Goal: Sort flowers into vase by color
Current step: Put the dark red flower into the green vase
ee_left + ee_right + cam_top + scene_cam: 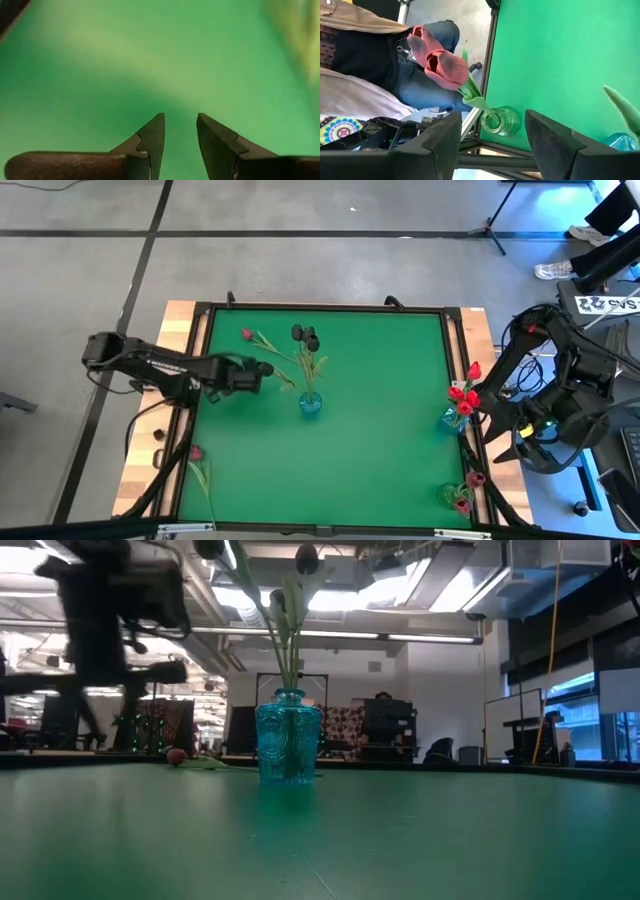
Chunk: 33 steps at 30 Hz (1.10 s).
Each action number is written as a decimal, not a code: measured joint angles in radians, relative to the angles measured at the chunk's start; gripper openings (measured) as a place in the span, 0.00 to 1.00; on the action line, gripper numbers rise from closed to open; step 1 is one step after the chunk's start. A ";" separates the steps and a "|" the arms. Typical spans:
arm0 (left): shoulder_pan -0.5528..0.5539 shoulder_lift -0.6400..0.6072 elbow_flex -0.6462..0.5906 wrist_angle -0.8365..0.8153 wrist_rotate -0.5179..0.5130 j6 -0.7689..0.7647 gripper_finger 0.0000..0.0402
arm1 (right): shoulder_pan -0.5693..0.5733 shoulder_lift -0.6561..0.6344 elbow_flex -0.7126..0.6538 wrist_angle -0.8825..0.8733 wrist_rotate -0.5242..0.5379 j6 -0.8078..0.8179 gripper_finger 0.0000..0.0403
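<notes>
A blue glass vase [310, 404] [288, 745] stands mid-table and holds black tulips [305, 335] by their stems. A red tulip [247, 334] lies flat on the mat behind it, its stem running toward the vase. Another red tulip [196, 452] lies at the mat's left edge. My left gripper [268, 369] [180, 117] hovers open over bare mat, just left of the vase and near the lying tulip's stem. My right gripper [492, 117] waits open beyond the table's right edge.
A second blue vase [455, 418] with red tulips [465, 393] stands at the right edge. A clear vase [460, 498] [501, 121] with maroon-pink tulips [442, 60] is in the near right corner. A seated person's legs [427, 85] show beyond that corner. Bare mat lies at the centre and near side.
</notes>
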 joint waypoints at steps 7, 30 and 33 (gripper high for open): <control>0.193 0.021 0.000 0.246 -0.226 0.011 0.27 | 0.000 -0.038 0.000 0.000 0.083 -0.016 0.54; 0.524 0.234 0.033 0.461 -0.185 0.212 0.27 | 0.000 0.059 0.000 -0.013 0.250 -0.141 0.54; 0.532 0.266 0.048 0.475 -0.175 0.217 0.27 | 0.000 0.070 0.000 -0.013 0.250 -0.175 0.54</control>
